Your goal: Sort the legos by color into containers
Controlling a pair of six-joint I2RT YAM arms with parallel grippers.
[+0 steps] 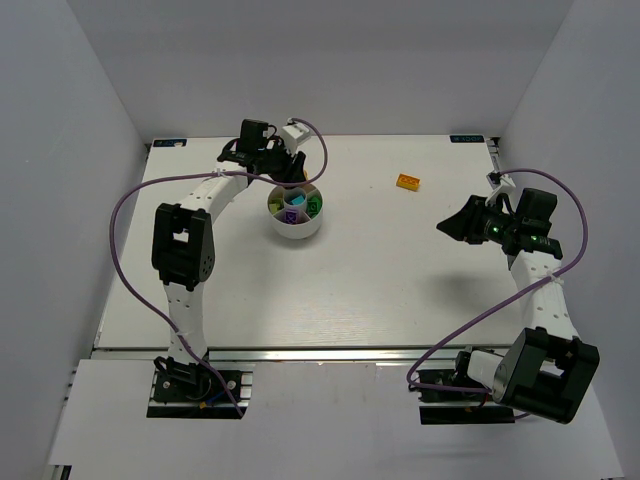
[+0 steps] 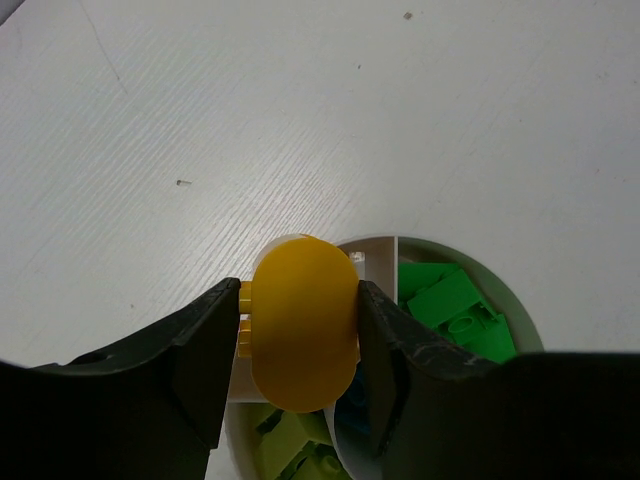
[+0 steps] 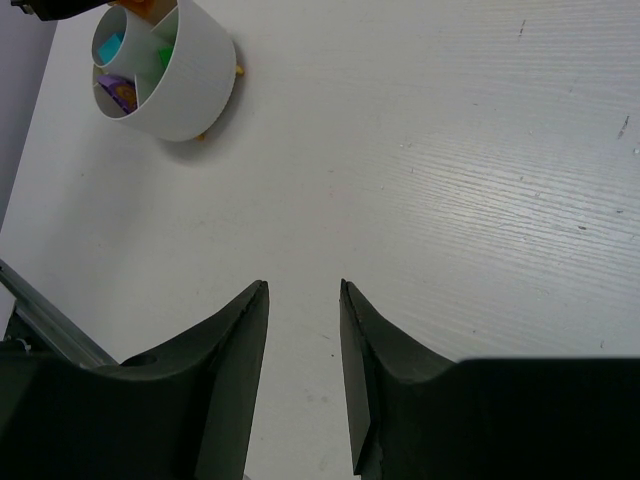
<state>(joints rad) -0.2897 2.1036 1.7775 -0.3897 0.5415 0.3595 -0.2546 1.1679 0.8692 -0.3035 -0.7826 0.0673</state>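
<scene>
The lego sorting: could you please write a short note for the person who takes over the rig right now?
Left gripper: fingers shut on an orange lego, held above the dish rim.
Right gripper: open, empty, above the table.
Done: green legos, lime legos, cyan lego and purple lego lie in separate sections.
Left: drop the held lego into its own section, then fetch the second orange lego from the far table.

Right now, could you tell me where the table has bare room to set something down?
Free: the near stretch of table between dish and arm bases, and the strip between dish and right claw. Crowded: above the dish, where the left claw holds a yellow piece. An orange brick lies beyond that strip.
</scene>
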